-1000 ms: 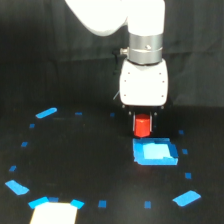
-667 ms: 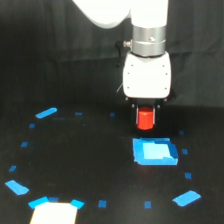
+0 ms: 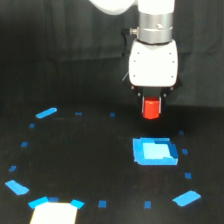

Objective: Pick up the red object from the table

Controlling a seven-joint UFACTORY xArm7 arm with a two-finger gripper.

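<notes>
The red object is a small red-orange block held between the dark fingers under my white gripper. It hangs clear above the black table, up and slightly to the exterior view's left of the large blue square patch. The gripper is shut on the block; its upper part is hidden between the fingers.
Small blue tape marks ring the table, with longer blue strips at the exterior view's left, lower left and lower right. A pale rectangle with blue corners lies at the bottom edge. A black backdrop stands behind.
The gripper has risen with the red block in it, lifting it off the table and higher above the blue square patch.
</notes>
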